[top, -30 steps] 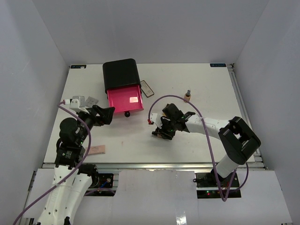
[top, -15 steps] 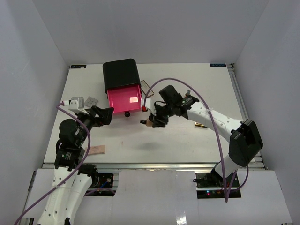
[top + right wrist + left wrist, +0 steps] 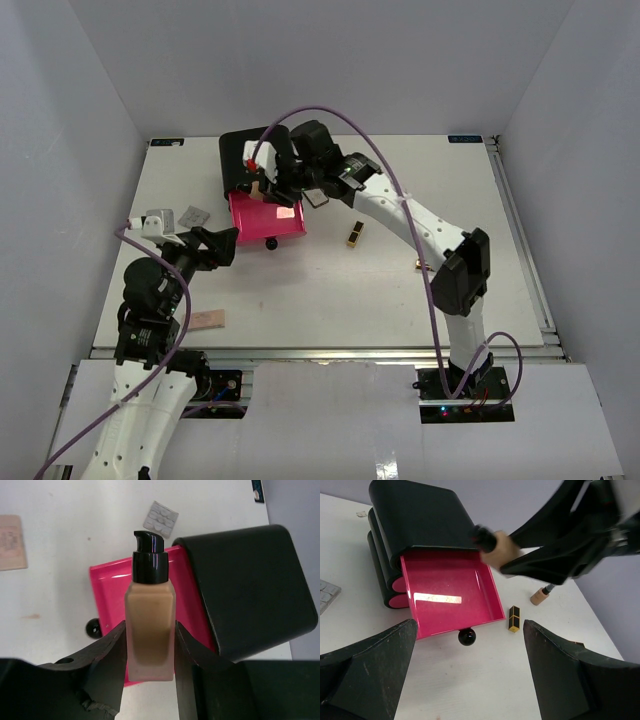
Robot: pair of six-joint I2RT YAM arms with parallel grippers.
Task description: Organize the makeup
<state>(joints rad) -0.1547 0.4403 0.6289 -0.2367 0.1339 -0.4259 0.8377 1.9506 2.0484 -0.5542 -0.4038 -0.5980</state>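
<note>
The right hand is now hanging over the open glossy pink drawer. A second ago it was working low at the middle of the white table, and it has since lifted and swung across. Its two fingers are clamping the flat sides of the beige foundation bottle with the black pump cap, which is riding in the air above the drawer, not yet inside. I judge the carry nearly finished, with only the lowering and letting go remaining.

Room is tight at the back: the rounded black box is sitting right beside the bottle, so coming down nearer the knob end, inside the raised pink walls, looks safer. The left hand is hovering spread wide, holding nothing, well apart from the drawer. A gold-and-black lipstick tube is lying on the table near the drawer's front corner.
</note>
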